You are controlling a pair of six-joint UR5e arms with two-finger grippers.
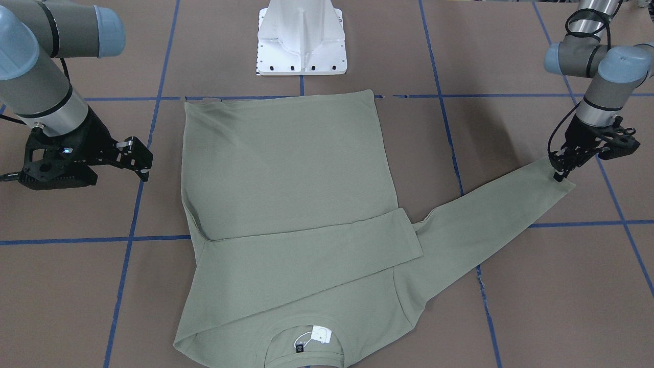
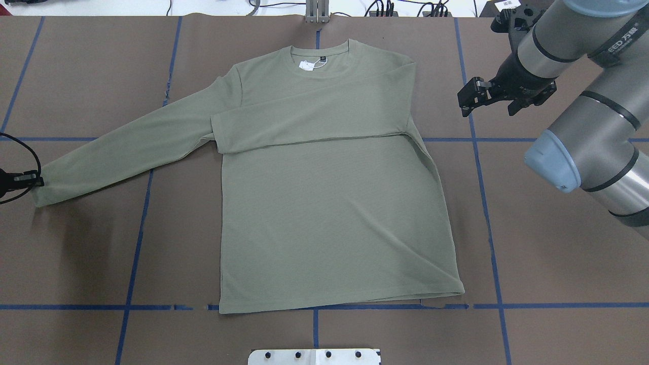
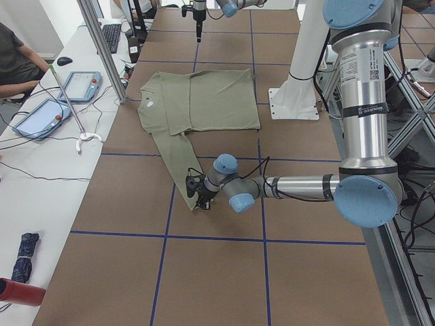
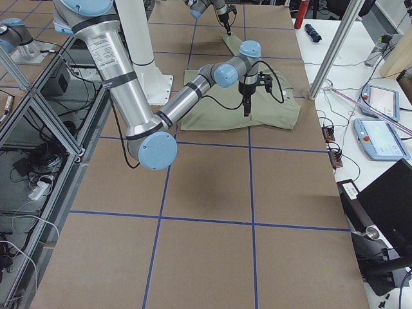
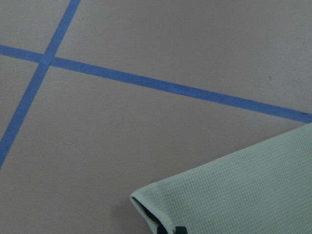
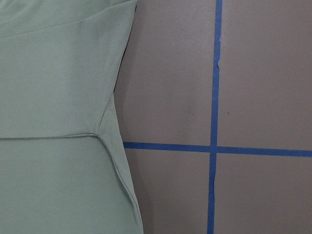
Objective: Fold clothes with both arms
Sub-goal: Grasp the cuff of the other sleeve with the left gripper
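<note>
The olive-green shirt (image 1: 286, 168) (image 2: 329, 213) lies flat on the brown table, its neck and white hang tag (image 2: 307, 64) away from the robot. One sleeve is folded across the chest (image 2: 304, 121). The other sleeve (image 2: 127, 147) stretches out toward the robot's left. My left gripper (image 1: 558, 174) (image 2: 35, 180) is shut on that sleeve's cuff (image 5: 234, 195); a dark fingertip (image 5: 165, 228) shows at the cuff edge. My right gripper (image 1: 143, 163) (image 2: 469, 99) is open and holds nothing. It hovers beside the shirt's shoulder (image 6: 112, 112) without touching it.
The white pedestal (image 1: 301, 41) (image 2: 314, 356) stands at the robot's edge, just behind the shirt's hem. Blue tape lines (image 2: 487, 203) cross the brown surface. A side table with tablets (image 3: 41, 115) and a seated person lies beyond the far edge.
</note>
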